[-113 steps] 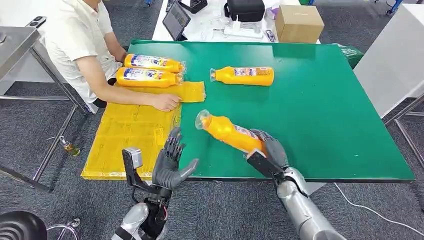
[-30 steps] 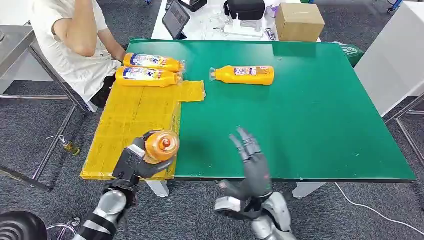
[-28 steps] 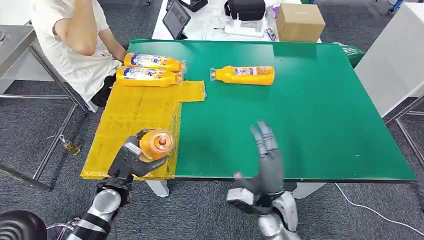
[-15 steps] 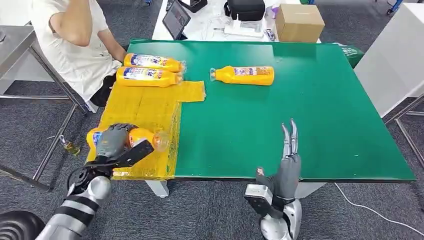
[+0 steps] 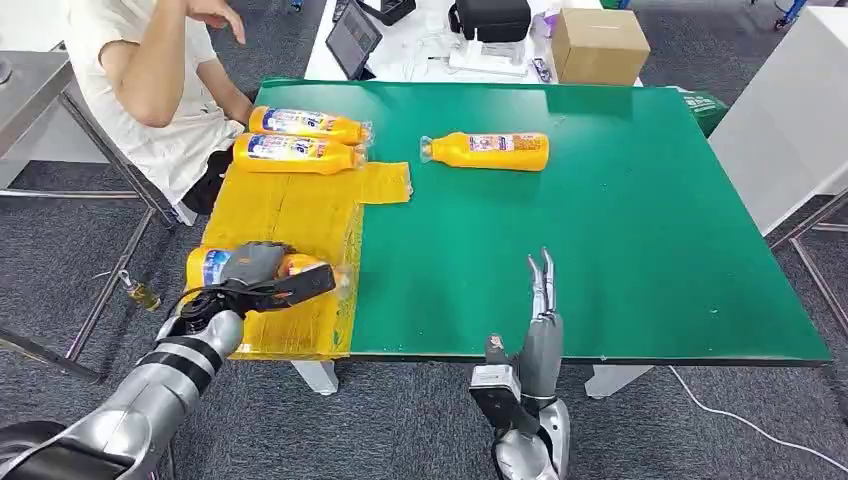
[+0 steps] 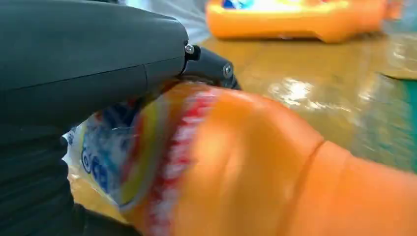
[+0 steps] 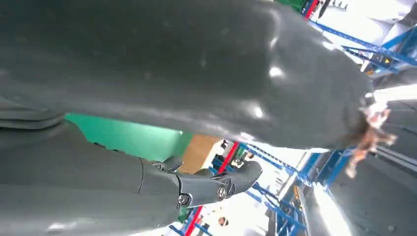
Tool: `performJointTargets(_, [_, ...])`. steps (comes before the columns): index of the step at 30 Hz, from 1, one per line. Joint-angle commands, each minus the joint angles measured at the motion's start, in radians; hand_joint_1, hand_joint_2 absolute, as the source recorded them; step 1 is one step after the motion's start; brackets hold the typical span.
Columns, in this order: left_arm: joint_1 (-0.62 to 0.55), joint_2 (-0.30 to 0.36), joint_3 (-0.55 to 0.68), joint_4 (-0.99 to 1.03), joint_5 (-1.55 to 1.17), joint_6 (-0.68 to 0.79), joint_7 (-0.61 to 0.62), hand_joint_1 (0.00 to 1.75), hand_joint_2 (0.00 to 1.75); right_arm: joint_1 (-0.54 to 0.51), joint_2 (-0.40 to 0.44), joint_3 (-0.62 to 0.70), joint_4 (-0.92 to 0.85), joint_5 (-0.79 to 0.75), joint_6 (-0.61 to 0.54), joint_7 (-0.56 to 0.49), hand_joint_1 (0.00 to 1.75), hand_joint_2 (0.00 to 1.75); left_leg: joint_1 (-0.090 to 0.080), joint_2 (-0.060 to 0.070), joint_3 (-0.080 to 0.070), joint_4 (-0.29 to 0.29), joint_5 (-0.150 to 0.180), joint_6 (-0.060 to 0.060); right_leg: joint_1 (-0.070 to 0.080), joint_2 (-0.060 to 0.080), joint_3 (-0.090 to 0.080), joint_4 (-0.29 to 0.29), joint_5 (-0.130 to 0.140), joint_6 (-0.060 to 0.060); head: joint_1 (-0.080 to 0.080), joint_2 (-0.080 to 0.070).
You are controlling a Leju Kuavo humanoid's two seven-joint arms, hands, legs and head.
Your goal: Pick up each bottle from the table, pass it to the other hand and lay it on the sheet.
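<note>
Orange plastic bottle with a blue-and-white label (image 5: 215, 268) lies sideways over the near part of the yellow sheet (image 5: 290, 215), gripped by the left hand (image 5: 262, 275) in the head view. The right hand (image 5: 541, 320) stands empty at the green table's (image 5: 620, 220) near edge, fingers straight up. Two like bottles (image 5: 300, 140) rest at the sheet's far end; another (image 5: 487, 151) lies on the table.

The left wrist view shows the held bottle (image 6: 236, 167) under the grey thumb (image 6: 98, 49).

The right wrist view shows dark fingers (image 7: 206, 187) extended, holding nothing.

Two bottles (image 5: 300, 138) crowd the sheet's (image 5: 285, 215) far end beside a person (image 5: 150, 90); its middle lies bare.
</note>
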Motion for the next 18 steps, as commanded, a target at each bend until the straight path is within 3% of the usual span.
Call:
performJointTargets(1, [-0.073,-0.074,-0.046,0.166,0.048,-0.050,-0.086,0.00,1.75,-0.061,-0.039,0.054,0.146,-0.025,0.002,-0.002,0.00,0.00,0.000,0.000,0.008,-0.002,-0.002,0.004,0.001,-0.002,0.009,-0.003,-0.002,-0.003,0.000,0.000])
performJointTargets(5, [-0.078,-0.080,-0.057,0.151,0.064,-0.076,-0.115,0.00,1.75,-0.064,-0.041,0.057,0.151,-0.033,0.002,-0.002,0.00,0.00,0.000,-0.001,0.003,-0.001,-0.001,0.002,0.001,-0.002,0.004,-0.001,-0.001,-0.002,0.000,0.000])
performJointTargets(17, [-0.083,-0.085,-0.089,0.120,0.077,-0.106,-0.135,0.00,1.75,-0.068,-0.042,0.057,0.161,-0.043,0.002,-0.002,0.00,0.00,0.000,0.000,0.002,0.000,-0.001,0.001,0.001,-0.001,0.002,-0.001,0.000,-0.001,0.000,0.000])
performJointTargets(18, [-0.083,-0.085,-0.089,0.120,0.077,-0.106,-0.135,0.00,1.75,-0.068,-0.042,0.057,0.161,-0.043,0.002,-0.002,0.00,0.00,0.000,0.001,0.006,-0.001,-0.002,0.003,0.001,-0.002,0.007,-0.001,-0.002,-0.003,0.000,0.000])
